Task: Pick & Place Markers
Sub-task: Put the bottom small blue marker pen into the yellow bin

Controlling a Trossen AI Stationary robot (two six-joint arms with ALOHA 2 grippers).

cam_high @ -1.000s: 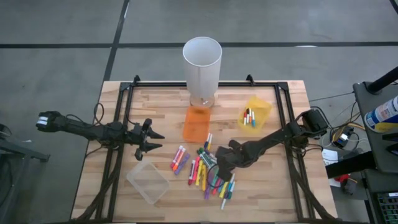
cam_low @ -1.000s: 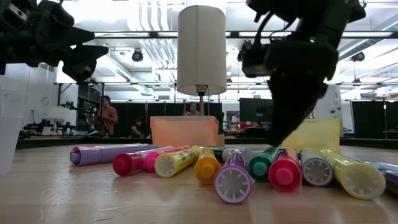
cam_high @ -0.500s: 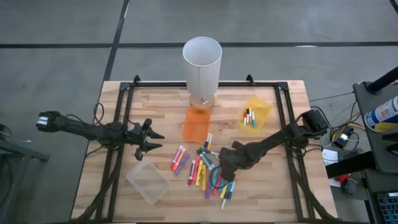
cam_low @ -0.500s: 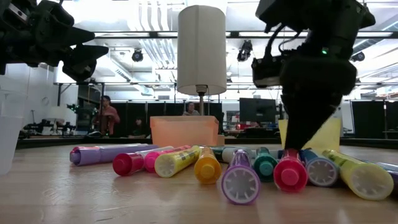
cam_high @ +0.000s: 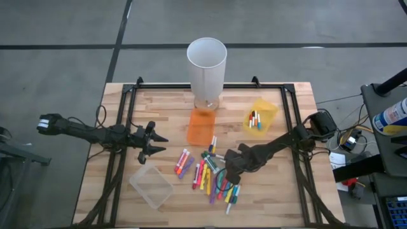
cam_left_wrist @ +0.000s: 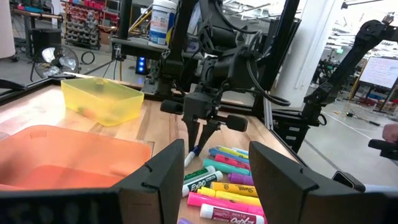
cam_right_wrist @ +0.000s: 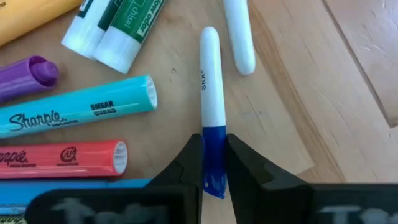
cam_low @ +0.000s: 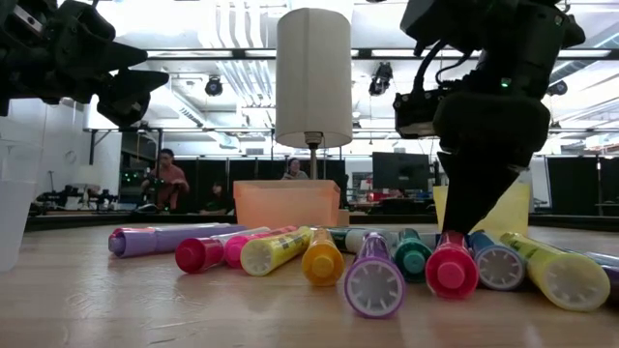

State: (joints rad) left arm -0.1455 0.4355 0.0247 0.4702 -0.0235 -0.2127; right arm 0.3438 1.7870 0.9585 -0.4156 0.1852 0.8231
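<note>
Several capped markers (cam_high: 210, 175) in many colours lie in a loose pile on the wooden table, at its middle near the front. My right gripper (cam_high: 227, 167) stands over the pile's right side, pointing steeply down, shut on a white marker with a blue cap (cam_right_wrist: 210, 74). From the left wrist view my right gripper (cam_left_wrist: 198, 134) shows beyond the pile. My left gripper (cam_high: 159, 143) hangs open and level over the table's left half, holding nothing. My right gripper pinches the marker's blue cap end (cam_right_wrist: 211, 134) between its two fingers, one on each long side. The fingers come from above, slanting steeply down. The marker lies flat on the table, its white barrel reaching out past the fingertips.
A tall white cylinder (cam_high: 206, 70) stands at the far middle, an orange bin (cam_high: 201, 125) just in front of it. A yellow bin (cam_high: 261, 117) with a few markers sits at the right. A clear bin (cam_high: 151, 186) lies front left. People show in the room behind.
My right gripper has sunk a little into the pile. The purple and pink markers at the pile's front have slid slightly toward the table's right edge. My left arm has kept still.
</note>
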